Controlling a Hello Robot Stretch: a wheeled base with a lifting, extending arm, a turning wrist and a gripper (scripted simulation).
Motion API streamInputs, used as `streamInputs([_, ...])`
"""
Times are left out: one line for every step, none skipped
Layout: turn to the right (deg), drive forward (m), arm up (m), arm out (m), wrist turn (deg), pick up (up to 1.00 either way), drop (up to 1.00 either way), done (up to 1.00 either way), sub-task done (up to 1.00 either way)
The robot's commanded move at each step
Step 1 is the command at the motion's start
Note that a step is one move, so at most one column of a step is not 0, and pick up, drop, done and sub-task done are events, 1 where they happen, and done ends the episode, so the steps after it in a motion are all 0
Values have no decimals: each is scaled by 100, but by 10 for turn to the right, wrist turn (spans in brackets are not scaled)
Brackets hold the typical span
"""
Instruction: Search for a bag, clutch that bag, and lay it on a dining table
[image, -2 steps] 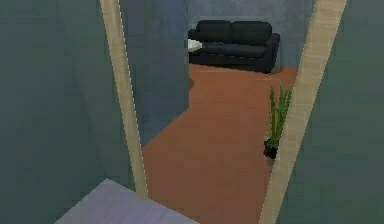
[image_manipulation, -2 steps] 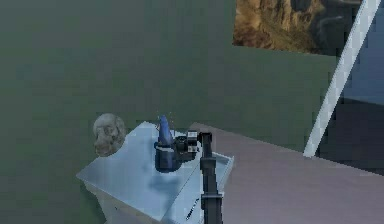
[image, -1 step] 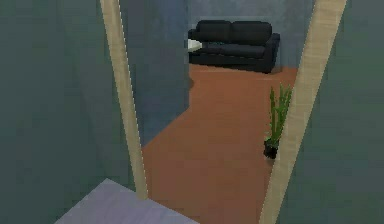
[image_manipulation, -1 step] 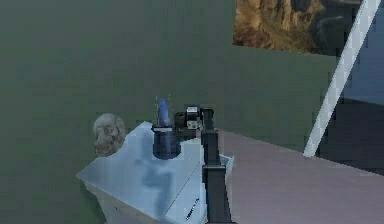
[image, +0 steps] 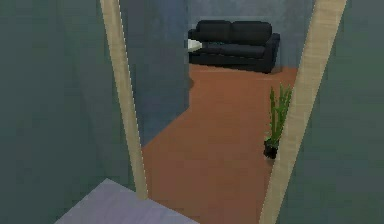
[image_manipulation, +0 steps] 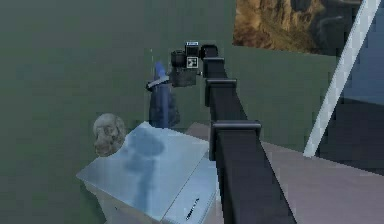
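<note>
At the far end of the arm (image_manipulation: 240, 150), against a green wall, the pincer (image_manipulation: 168, 72) sits at the top of a blue thing (image_manipulation: 162, 100): narrow, upright, with a thin strap-like line above it. I take it for the bag. Its foot meets the back edge of a pale table (image_manipulation: 175, 160) in the arm side view, so I cannot tell lifted from resting, nor whether the pincer has hold of anything. Grey bust (image_manipulation: 108, 133) on the same table, just beside the blue thing. Risks, as judged. First: a lift begun without a firm hold leaves the bag behind or drops it at the table's edge. Second: any sideways swing of bag or arm catches the bust and tips it off. Third: the forward view gives a narrow doorway with tan frames (image: 120, 90) on either side and a pale corner (image: 120, 208) low in front; driving through with the arm out risks striking a frame and shaking the bag loose. Beyond lie brown floor (image: 220, 130), a plant (image: 278, 120) near the right frame and a dark sofa (image: 235, 45). Small white surface (image: 196, 45) by the sofa may or may not be the dining table; a wrong guess wastes the carry.
</note>
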Motion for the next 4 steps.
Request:
streamInputs([0, 0, 0, 0, -450, 0, 0, 0, 0])
streamInputs([0, 0, 0, 0, -450, 0, 0, 0, 0])
streamInputs([0, 0, 0, 0, -150, 0, 0, 0, 0])
streamInputs([0, 0, 0, -44, 0, 0, 0, 0, 0])
